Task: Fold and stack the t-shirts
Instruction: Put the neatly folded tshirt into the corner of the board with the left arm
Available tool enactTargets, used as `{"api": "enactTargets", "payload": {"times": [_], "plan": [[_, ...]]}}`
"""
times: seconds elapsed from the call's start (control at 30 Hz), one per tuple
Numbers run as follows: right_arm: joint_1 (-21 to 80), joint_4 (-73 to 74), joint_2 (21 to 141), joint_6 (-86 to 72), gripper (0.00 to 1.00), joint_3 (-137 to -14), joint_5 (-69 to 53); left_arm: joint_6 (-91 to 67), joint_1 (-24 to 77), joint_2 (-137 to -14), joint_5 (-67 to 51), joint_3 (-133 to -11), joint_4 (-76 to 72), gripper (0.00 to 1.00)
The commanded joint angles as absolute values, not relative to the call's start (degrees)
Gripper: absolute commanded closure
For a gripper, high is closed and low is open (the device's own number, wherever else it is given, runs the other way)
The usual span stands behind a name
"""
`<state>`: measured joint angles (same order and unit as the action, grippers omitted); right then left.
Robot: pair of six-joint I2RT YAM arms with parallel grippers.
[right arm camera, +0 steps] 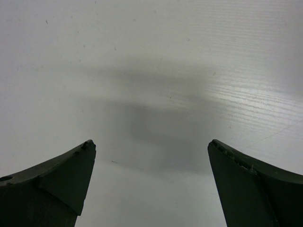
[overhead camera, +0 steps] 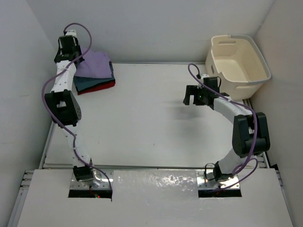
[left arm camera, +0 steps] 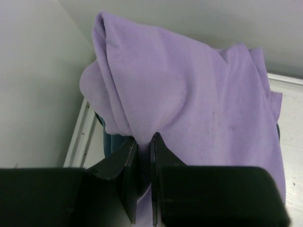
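Where left fingers pinch it, lavender shirt bunches.

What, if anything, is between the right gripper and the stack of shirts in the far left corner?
Nothing visible. Only bare table lies between the open right gripper and the shirt stack. The cream tub sits on its other side, far right. The left gripper is at the stack, shut on the lavender shirt.
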<state>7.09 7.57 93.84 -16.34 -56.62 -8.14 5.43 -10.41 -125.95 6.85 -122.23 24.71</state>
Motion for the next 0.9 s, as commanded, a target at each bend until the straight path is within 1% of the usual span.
{"api": "enactTargets", "payload": {"times": [0.0,0.4,0.5,0.53,0.6,0.63,0.67,0.73,0.8,0.87], "plan": [[6.86,7.65,93.78,-15.21,0.01,-58.97,-7.38,3.52,-10.81,-125.68,2.99,-121.64,19.16,1.00],[6.86,7.91,94.48,-15.12,0.01,-59.24,-7.82,-1.66,-13.35,-128.93,3.25,-120.32,23.02,1.00],[6.94,7.82,94.48,-15.03,0.01,-59.15,-7.91,-3.07,-14.06,-129.72,4.48,-121.20,24.86,0.75],[6.86,7.82,94.57,-15.03,0.01,-59.24,-8.08,-3.08,-14.15,-129.90,4.57,-121.55,25.57,0.61],[6.86,8.00,94.57,-15.03,0.01,-59.24,-8.17,-3.16,-14.06,-129.99,4.66,-122.17,26.89,0.50],[6.86,8.00,94.57,-15.03,0.01,-59.33,-8.26,-3.34,-14.06,-129.82,5.01,-122.17,27.33,0.37],[6.86,7.91,94.48,-15.03,0.01,-59.41,-8.26,-3.69,-14.15,-129.47,6.23,-122.17,27.77,0.26],[6.86,8.00,94.40,-15.12,0.01,-59.41,-8.26,-4.39,-14.15,-128.94,8.08,-122.34,28.65,0.08],[6.86,8.00,94.05,-15.12,0.01,-59.50,-8.44,-4.40,-14.15,-128.24,8.35,-122.87,29.44,0.00],[6.86,8.09,93.61,-15.12,0.01,-59.50,-8.53,-5.00,-14.15,-127.62,8.26,-124.80,30.75,0.00]]}}
